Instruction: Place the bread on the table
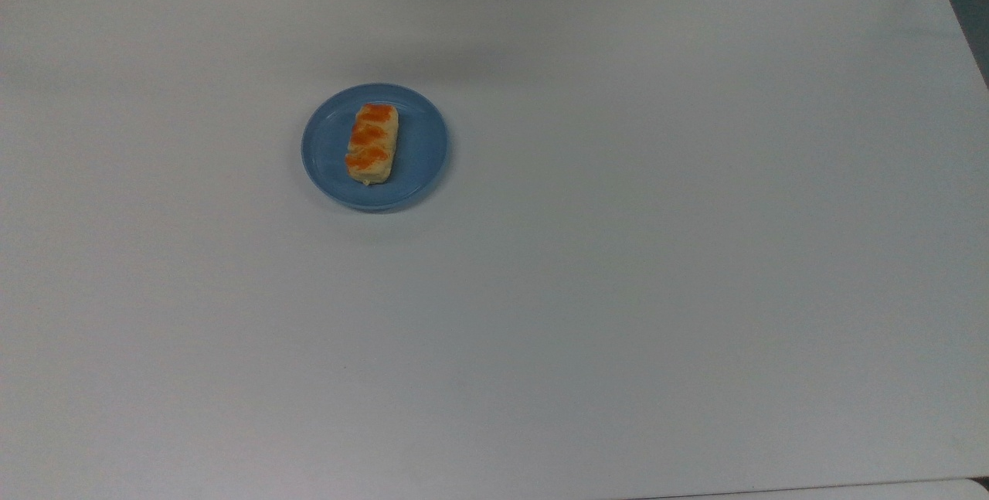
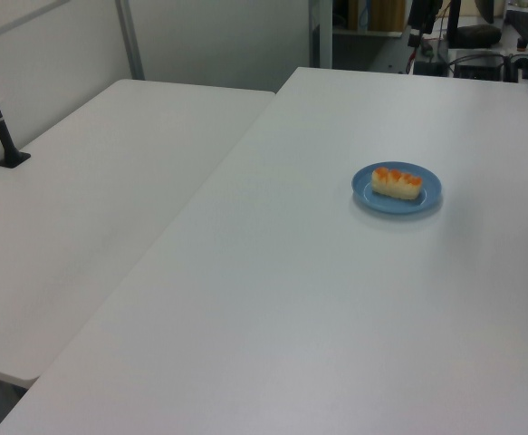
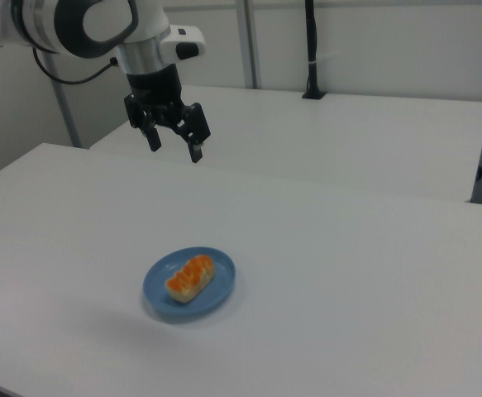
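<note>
The gripper (image 3: 174, 149) hangs in the air with its jaws apart, holding nothing. Well below it, the bread (image 3: 190, 276) lies on a blue plate (image 3: 217, 291) on the white worktop (image 3: 373, 273).

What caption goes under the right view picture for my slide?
Open end effector hangs high above the bread lying on the blue plate on the white table.

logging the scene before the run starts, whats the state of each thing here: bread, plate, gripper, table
bread: lying flat on the plate, glazed side up, not held
blue plate: upright on the table, carrying the bread
gripper: open, holding nothing, hanging high above the table, away from the bread
table: bears the plate
</note>
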`<state>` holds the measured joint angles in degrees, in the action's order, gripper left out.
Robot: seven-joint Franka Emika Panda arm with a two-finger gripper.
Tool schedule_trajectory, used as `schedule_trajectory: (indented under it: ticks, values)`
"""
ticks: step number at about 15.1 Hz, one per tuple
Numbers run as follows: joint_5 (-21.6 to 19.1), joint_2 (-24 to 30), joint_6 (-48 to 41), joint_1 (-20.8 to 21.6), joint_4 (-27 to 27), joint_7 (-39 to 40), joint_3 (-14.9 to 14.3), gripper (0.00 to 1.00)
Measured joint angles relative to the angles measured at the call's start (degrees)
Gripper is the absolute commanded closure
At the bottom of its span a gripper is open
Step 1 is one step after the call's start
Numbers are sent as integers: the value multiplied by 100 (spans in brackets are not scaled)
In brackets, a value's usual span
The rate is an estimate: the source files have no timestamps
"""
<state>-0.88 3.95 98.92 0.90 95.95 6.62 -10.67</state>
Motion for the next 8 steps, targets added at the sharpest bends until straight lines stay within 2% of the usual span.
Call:
schedule_trajectory:
  ticks: [8]
  values:
    - [7,-17,0,-185,-12,168,-21,0]
